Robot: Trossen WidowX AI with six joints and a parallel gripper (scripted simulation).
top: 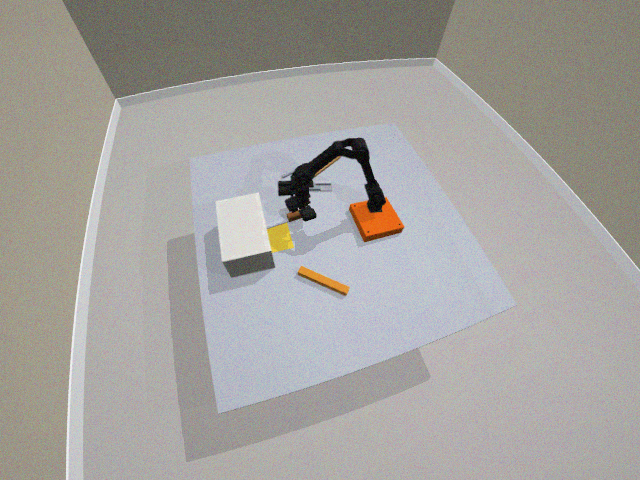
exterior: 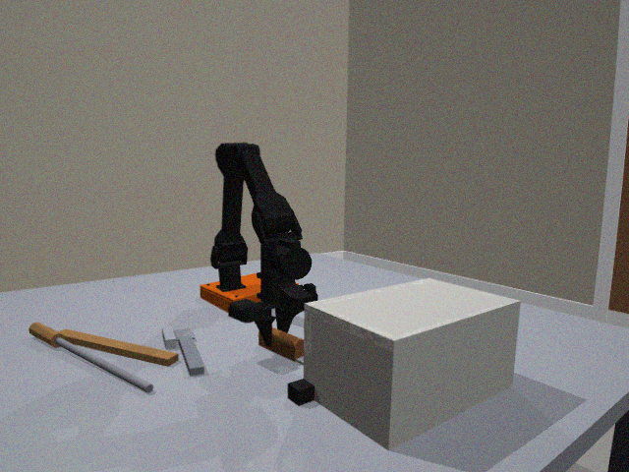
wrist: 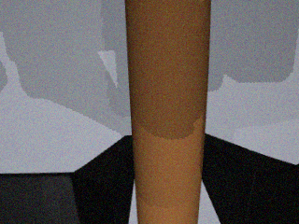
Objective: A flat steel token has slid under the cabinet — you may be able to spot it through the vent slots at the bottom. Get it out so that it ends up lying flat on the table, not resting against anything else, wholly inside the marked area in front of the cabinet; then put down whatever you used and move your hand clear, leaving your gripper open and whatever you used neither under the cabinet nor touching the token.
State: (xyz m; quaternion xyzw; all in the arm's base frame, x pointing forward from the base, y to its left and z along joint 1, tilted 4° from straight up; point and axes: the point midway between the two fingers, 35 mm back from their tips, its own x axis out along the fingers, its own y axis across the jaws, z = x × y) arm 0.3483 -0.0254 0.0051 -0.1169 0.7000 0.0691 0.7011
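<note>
My gripper (top: 300, 212) (exterior: 276, 338) is shut on the wooden handle (top: 292, 216) (exterior: 290, 345) (wrist: 168, 93) of a thin-rod tool, just above the table in front of the cabinet. The thin rod (top: 277, 224) runs from the handle to the front of the white cabinet (top: 240, 227) (exterior: 406, 315); its far end is hidden. The handle runs between the black fingers in the wrist view. The yellow marked area (top: 280, 239) lies against the cabinet's front, beside the rod. The token and the vent slots are not visible in these views.
An orange bar (top: 323, 280) lies in front of the cabinet to one side. On the other side lie a grey angled piece (top: 324, 187) (exterior: 191, 354), a wooden bar (exterior: 122, 347) and a grey rod (exterior: 103, 364) with a wooden handle. A small black cube (exterior: 301, 391) stands by the cabinet's corner.
</note>
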